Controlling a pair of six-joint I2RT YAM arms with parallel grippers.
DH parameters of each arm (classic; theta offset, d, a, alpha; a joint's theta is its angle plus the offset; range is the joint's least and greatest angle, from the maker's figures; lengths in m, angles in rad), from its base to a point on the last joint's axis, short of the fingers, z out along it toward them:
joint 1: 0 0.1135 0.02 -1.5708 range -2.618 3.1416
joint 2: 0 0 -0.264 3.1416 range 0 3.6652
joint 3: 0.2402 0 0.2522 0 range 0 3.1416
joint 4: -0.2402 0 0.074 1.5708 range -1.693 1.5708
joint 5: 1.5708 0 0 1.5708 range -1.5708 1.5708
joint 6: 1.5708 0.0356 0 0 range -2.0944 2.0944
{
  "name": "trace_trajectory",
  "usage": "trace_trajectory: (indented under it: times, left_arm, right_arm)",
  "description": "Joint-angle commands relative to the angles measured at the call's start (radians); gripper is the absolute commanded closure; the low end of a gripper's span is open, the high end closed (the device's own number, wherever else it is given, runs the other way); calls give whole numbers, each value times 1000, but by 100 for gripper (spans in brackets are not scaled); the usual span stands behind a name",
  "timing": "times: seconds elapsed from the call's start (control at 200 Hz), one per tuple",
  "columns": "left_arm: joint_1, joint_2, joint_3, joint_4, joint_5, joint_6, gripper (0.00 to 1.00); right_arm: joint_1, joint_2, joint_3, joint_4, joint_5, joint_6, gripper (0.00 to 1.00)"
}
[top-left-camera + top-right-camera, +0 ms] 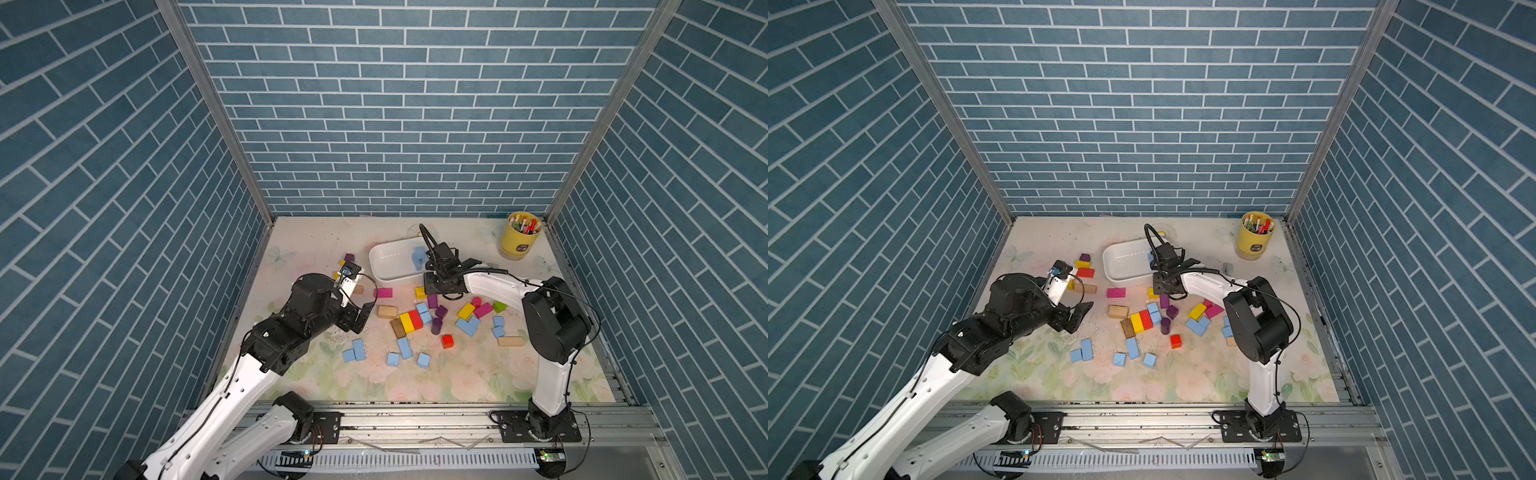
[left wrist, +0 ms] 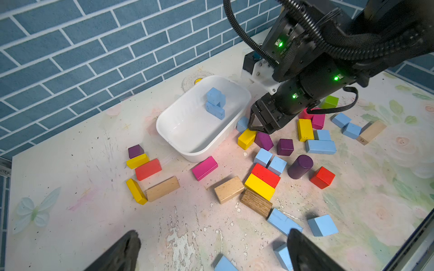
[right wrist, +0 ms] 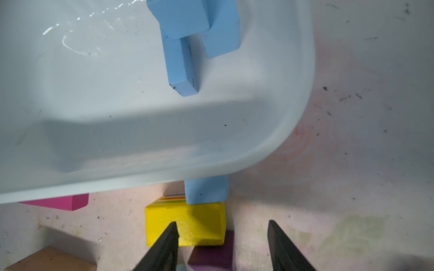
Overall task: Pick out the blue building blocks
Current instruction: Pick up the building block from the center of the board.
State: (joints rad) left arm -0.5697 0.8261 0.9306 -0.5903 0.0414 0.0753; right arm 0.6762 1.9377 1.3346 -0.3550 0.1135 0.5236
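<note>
- My right end effector [image 3: 222, 225] hangs part spread and empty over a yellow block [image 3: 197, 220], I judge to reach the blue block [image 3: 206, 190] against the tub [image 3: 141, 145].
- Left end effector [image 2: 213, 234] is wide spread and empty.
- Three blue blocks [image 2: 215, 103] lie in the tub; others are scattered at its 6 o'clock.

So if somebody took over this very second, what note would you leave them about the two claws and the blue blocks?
Left gripper: open, empty, above loose blue blocks near the front.
Right gripper: jaws apart, nothing gripped, low beside the white dish.
Done: a few blue blocks in the dish.
Left: one blue block against the dish, and many more scattered on the mat.
</note>
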Motion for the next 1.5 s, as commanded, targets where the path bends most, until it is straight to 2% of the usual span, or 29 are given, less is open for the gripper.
trace_trajectory:
  times: [0.0,0.255,0.43,0.595,0.73,1.185,1.495]
  left_arm:
    - [-4,-12,-10,-9,-5,3,1]
    - [-5,-14,-10,-9,-4,3,1]
    - [-4,-14,-10,-11,-5,3,1]
    - [-5,-15,-10,-10,-3,3,1]
    - [-4,-15,-10,-11,-2,3,1]
    - [-4,-32,-12,-8,-1,2,1]
    - [-4,-50,-16,0,8,0,1]
  right_arm:
    - [14,40,39,64,32,-7,42]
    - [18,104,76,83,69,-5,49]
    - [17,139,110,57,89,-4,58]
    - [19,127,100,57,99,9,70]
    - [22,77,71,57,119,15,74]
    - [28,-180,-35,21,179,29,78]
    - [40,-188,54,-20,153,33,79]
